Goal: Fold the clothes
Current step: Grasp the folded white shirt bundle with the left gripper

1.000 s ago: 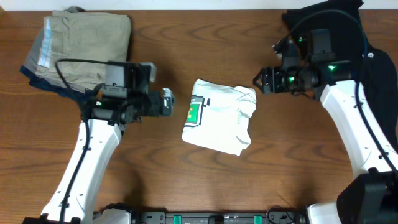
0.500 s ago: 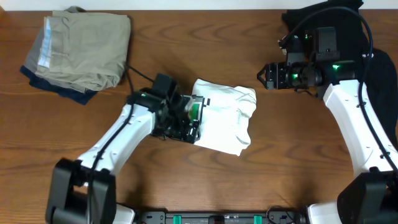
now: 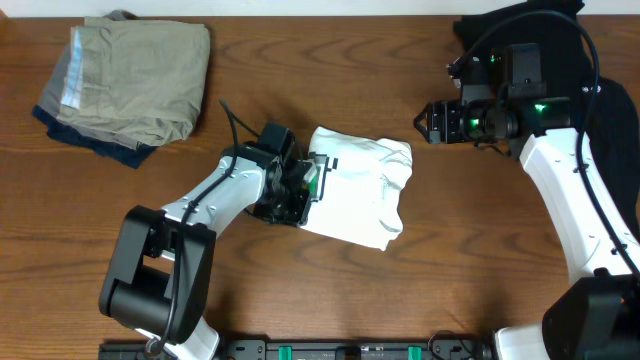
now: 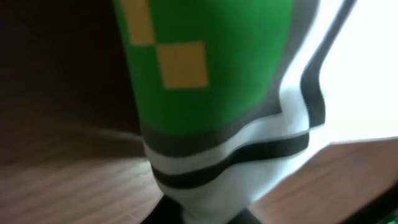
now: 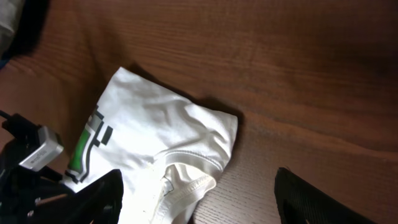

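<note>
The clothes, a white T-shirt (image 3: 360,190) folded into a small bundle, lie mid-table with the green-and-black graphic at the left edge. My left gripper (image 3: 305,190) sits at that edge, shut on the cloth. In the left wrist view the graphic (image 4: 211,74) fills the frame, and white fabric narrows down into the dark jaws of the left gripper (image 4: 211,218). My right gripper (image 3: 425,122) hovers off the shirt's upper right, open and holding nothing. The right wrist view looks down on the T-shirt (image 5: 161,130), with the collar fold lying between the spread fingers (image 5: 93,199) of the right gripper (image 5: 199,205).
A folded pile of khaki, grey and navy clothes (image 3: 125,85) lies at the back left. A black garment (image 3: 540,25) lies at the back right, behind the right arm. The left arm's cable and wrist parts (image 5: 37,155) lie beside the shirt's left edge.
My left arm swung in from the left to the shirt's graphic edge and its jaws closed on the fabric. The right arm has barely moved.
</note>
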